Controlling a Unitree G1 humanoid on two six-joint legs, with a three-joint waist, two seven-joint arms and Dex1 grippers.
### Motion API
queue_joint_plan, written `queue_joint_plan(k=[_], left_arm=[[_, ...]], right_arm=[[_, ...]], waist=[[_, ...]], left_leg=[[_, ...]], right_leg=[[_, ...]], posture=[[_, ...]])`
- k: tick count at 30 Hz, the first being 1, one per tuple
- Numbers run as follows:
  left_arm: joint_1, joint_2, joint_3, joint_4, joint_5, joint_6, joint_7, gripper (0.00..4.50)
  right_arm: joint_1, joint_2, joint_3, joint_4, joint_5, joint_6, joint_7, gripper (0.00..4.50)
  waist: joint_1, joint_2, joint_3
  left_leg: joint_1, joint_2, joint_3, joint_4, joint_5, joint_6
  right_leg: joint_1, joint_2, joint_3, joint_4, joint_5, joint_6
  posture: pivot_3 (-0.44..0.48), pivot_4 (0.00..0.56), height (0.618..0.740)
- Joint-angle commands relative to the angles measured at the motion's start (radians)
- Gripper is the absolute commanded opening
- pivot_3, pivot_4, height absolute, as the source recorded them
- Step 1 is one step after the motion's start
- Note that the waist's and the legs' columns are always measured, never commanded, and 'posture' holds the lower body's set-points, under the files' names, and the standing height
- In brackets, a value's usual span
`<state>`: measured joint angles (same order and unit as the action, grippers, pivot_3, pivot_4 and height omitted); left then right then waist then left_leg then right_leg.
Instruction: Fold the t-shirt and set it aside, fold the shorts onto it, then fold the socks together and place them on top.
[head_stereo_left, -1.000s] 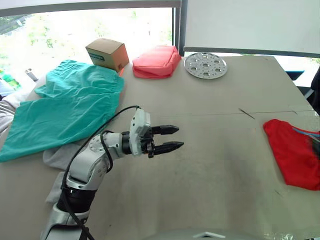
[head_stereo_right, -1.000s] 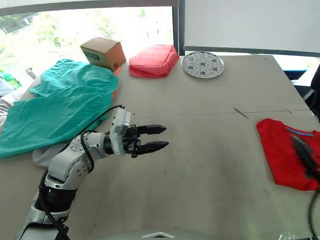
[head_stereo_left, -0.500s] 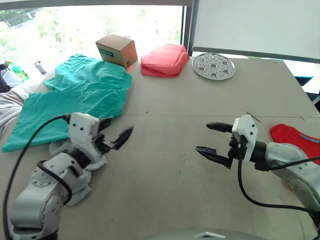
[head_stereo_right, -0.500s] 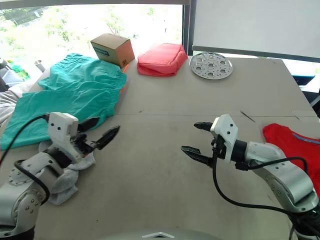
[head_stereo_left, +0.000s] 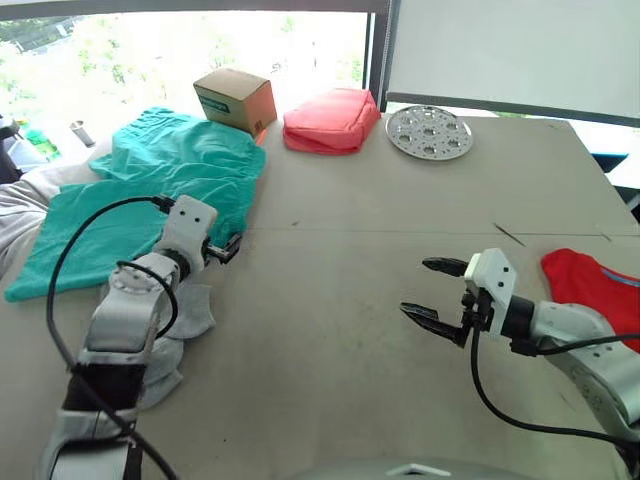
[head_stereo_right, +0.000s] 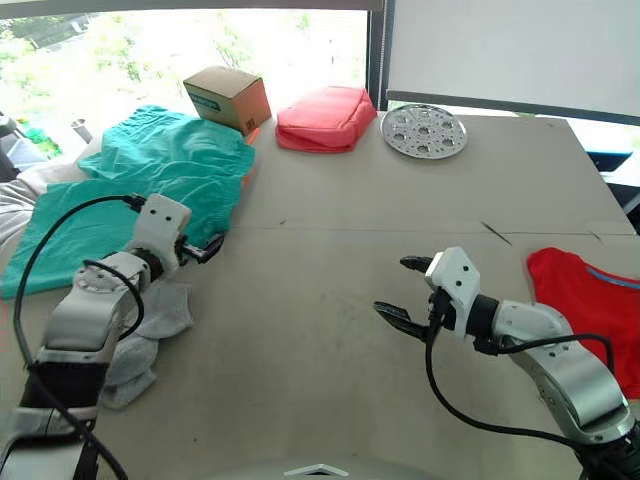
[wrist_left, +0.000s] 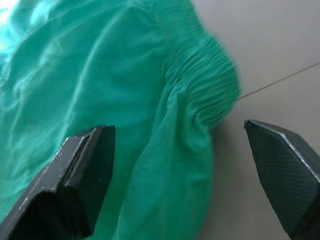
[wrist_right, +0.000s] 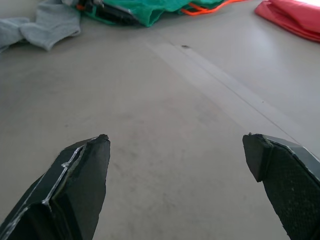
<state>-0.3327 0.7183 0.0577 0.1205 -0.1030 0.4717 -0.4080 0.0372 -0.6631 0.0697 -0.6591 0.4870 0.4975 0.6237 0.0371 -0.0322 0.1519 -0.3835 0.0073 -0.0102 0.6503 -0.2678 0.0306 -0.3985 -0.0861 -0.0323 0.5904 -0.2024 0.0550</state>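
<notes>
The teal shorts (head_stereo_left: 150, 190) lie spread at the table's left side, their gathered waistband (wrist_left: 200, 80) toward the middle. My left gripper (head_stereo_left: 228, 247) is open at the shorts' near right edge, and its fingers straddle the waistband (wrist_left: 177, 125). The grey socks (head_stereo_left: 170, 330) lie crumpled just in front of the shorts, under my left forearm. At the table's right edge lies the red t-shirt (head_stereo_left: 595, 300). My right gripper (head_stereo_left: 415, 287) hangs open over bare table left of the t-shirt, holding nothing.
A cardboard box (head_stereo_left: 235, 98), a coral-pink pouch (head_stereo_left: 330, 120) and a round perforated metal plate (head_stereo_left: 429, 131) stand along the far edge. The grey table (head_stereo_left: 340, 230) is bare between the two grippers.
My left gripper has swung from the table's middle back left to the shorts' edge. The right arm has come in from the right and now sits slightly nearer. The camera shifted.
</notes>
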Motion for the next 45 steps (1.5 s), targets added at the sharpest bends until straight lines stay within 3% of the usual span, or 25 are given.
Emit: queue_joint_plan(k=[1,2,7,8,12,17,20,27,31,35,36,38,42,45], left_arm=[[-0.06,0.024,-0.022,0.112,0.039,-0.11,-0.069,3.15],[-0.074,0.024,-0.027,0.14,0.037,-0.129,-0.096,2.49],[-0.184,0.018,-0.045,0.303,0.052,-0.27,-0.191,0.24],[-0.205,0.016,-0.048,0.329,0.058,-0.29,-0.2,0.08],[-0.389,-0.083,-0.124,0.423,0.047,-0.37,-0.35,0.08],[-0.487,-0.265,-0.226,0.376,0.023,-0.297,-0.506,0.08],[-0.486,-0.369,-0.296,0.287,-0.007,-0.165,-0.57,0.08],[-0.406,-0.503,-0.468,0.059,-0.059,0.038,-0.674,0.08],[-0.365,-0.53,-0.502,-0.053,-0.117,0.088,-0.725,0.08],[-0.375,-0.521,-0.467,-0.032,-0.141,0.071,-0.745,0.08],[-0.379,-0.508,-0.436,-0.035,-0.161,0.079,-0.752,0.6],[-0.37,-0.45,-0.343,-0.088,-0.229,0.141,-0.76,1.05],[-0.308,-0.335,-0.182,-0.222,-0.337,0.221,-0.726,2.93],[-0.237,-0.26,-0.064,-0.347,-0.441,0.341,-0.679,2.93]], right_arm=[[0.041,0.003,-0.034,-0.074,-0.026,-0.005,-0.038,4.5],[0.053,0.005,-0.035,-0.084,-0.031,-0.003,-0.046,4.5],[0.081,0.024,-0.054,-0.111,-0.024,0.023,-0.088,4.5],[0.083,0.025,-0.057,-0.114,-0.025,0.027,-0.092,4.5],[0.098,0.028,-0.102,-0.127,-0.026,0.05,-0.127,4.5],[0.102,0.035,-0.181,-0.166,0.016,0.103,-0.161,4.5],[0.141,0.012,-0.218,-0.178,-0.008,0.107,-0.159,4.5],[0.318,-0.037,-0.362,-0.233,-0.053,0.094,-0.122,4.5],[0.385,-0.055,-0.417,-0.257,-0.05,0.076,-0.079,4.5],[0.387,-0.088,-0.398,-0.257,-0.078,0.05,-0.034,4.5],[0.379,-0.099,-0.386,-0.254,-0.085,0.043,-0.024,4.5],[0.346,-0.121,-0.355,-0.247,-0.085,0.038,0.005,4.5],[0.289,-0.147,-0.32,-0.222,-0.078,0.031,0.051,4.5],[0.256,-0.168,-0.311,-0.182,-0.093,0.003,0.092,4.5]], waist=[[0.0,-0.001,0.0],[0.0,-0.001,-0.001],[0.002,-0.001,-0.001],[0.003,-0.002,-0.001],[0.016,-0.004,-0.003],[0.026,-0.004,-0.003],[0.012,-0.004,-0.003],[-0.003,-0.002,-0.004],[0.0,-0.002,-0.004],[-0.003,0.0,-0.005],[-0.003,0.0,-0.005],[-0.007,0.0,-0.005],[-0.023,0.001,-0.005],[-0.02,0.0,-0.005]], left_leg=[[0.0,0.0,0.0,0.0,0.0,0.0],[0.0,0.0,0.0,0.0,0.0,0.0],[0.0,0.001,0.0,0.0,0.0,0.0],[0.0,0.001,0.0,0.0,0.0,0.0],[-0.002,0.0,-0.002,0.002,0.0,0.0],[-0.004,-0.002,-0.001,0.004,0.0,0.001],[-0.004,-0.002,0.001,0.004,0.0,0.001],[-0.001,-0.001,0.0,0.004,0.0,0.001],[-0.001,-0.001,0.0,0.004,0.0,0.001],[0.001,-0.001,0.0,0.004,0.0,0.001],[0.001,-0.001,0.0,0.004,0.0,0.001],[0.0,-0.001,0.0,0.004,0.0,0.001],[0.001,0.0,-0.001,0.003,0.0,0.001],[0.001,0.001,-0.002,0.003,0.0,0.001]], right_leg=[[0.0,0.0,0.0,0.0,0.0,0.0],[0.0,0.0,0.0,0.0,0.0,0.0],[0.0,-0.001,-0.001,0.0,0.0,0.0],[0.0,-0.001,-0.001,0.0,0.0,0.0],[0.0,-0.001,-0.004,0.0,0.0,-0.001],[0.002,-0.001,-0.004,0.0,0.001,-0.001],[0.002,0.0,-0.004,0.0,0.001,-0.001],[0.003,0.002,0.0,0.002,-0.001,0.003],[0.003,0.002,0.001,0.002,-0.002,0.003],[0.004,0.002,0.002,0.002,-0.002,0.004],[0.004,0.002,0.002,0.001,-0.002,0.004],[0.004,0.002,0.002,0.001,-0.002,0.004],[0.003,0.004,0.001,0.002,-0.002,0.004],[0.004,0.003,0.002,0.001,-0.002,0.004]], posture=[[0.0,0.15,0.739],[0.0,0.15,0.739],[0.0,0.15,0.739],[0.0,0.15,0.739],[0.0,0.15,0.739],[0.0,0.15,0.739],[0.0,0.15,0.739],[0.0,0.15,0.739],[0.0,0.15,0.739],[0.0,0.15,0.739],[0.0,0.15,0.739],[0.0,0.15,0.739],[0.0,0.15,0.739],[0.0,0.15,0.739]])
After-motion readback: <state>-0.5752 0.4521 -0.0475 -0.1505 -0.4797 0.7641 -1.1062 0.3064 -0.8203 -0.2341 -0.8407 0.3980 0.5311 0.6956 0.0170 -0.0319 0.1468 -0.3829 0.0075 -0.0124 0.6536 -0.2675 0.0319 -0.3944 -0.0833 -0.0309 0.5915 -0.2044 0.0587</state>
